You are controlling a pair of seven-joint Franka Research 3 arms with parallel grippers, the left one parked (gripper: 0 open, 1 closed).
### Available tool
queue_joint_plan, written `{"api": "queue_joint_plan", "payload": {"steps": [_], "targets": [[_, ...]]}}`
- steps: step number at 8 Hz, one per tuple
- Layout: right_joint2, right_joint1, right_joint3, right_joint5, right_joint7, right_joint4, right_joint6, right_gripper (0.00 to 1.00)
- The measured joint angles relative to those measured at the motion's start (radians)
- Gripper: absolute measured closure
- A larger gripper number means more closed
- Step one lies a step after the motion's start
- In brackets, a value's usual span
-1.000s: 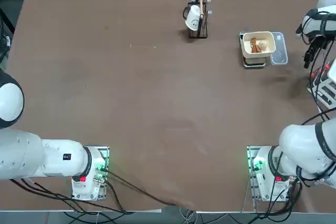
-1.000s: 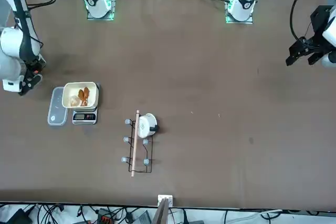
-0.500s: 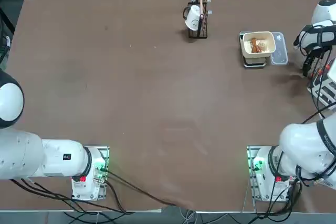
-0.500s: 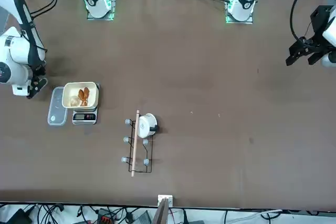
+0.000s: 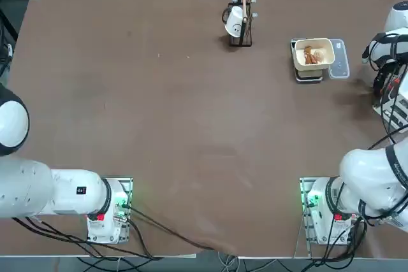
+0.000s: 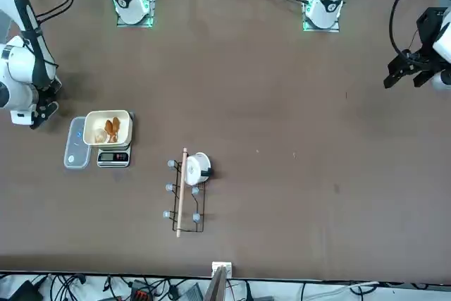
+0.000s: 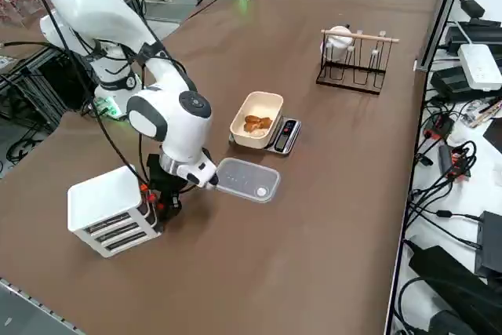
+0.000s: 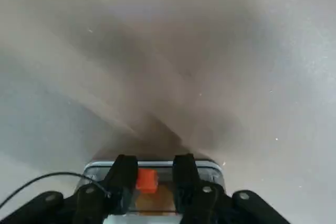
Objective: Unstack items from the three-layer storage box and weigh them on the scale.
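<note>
The three-layer storage box (image 7: 110,209) stands near the right edge of the brown desk (image 5: 166,106), on the robot's right side. It is a white tiered frame with drawers in its front, seen best in the right side view. What lies inside the drawers cannot be told from that view.

The right end effector (image 7: 167,196) hangs low at the front of this box, pointing down beside the drawers. In the right wrist view its 2 fingers (image 8: 124,178) stand a little apart on both sides of a small orange knob (image 8: 146,179), which sits on a clear-fronted drawer (image 8: 157,192). Something brownish shows behind the clear front, but its shape is not clear. Whether the fingers already press the knob cannot be told.

The scale (image 7: 284,136) is further in on the desk, well apart from the box. The cream bowl (image 5: 313,54) sits on it as pan. In the bowl lie the items (image 5: 312,55): reddish-brown lumps and 1 pale beige lump next to them.

Just beside the scale, on the side of the storage box, a clear plastic lid (image 7: 247,180) lies flat on the desk. A black wire rack (image 6: 184,195) with a white cup (image 6: 197,169) hung on it stands on the other side of the scale.
</note>
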Motion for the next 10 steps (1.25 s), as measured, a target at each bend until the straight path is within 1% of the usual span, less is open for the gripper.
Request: {"api": "queue_joint_plan", "payload": {"steps": [5,7,8,9,10], "targets": [[-0.001,0.0,0.004,0.0,0.0,0.002,-0.018,0.57],[-0.001,0.0,0.004,0.0,0.0,0.003,-0.019,0.6],[-0.001,0.0,0.005,0.0,0.0,0.003,-0.021,0.66],[-0.002,0.0,0.006,0.0,0.0,0.003,-0.025,0.74],[-0.003,0.0,0.009,0.001,0.0,0.003,-0.033,0.86]]}}
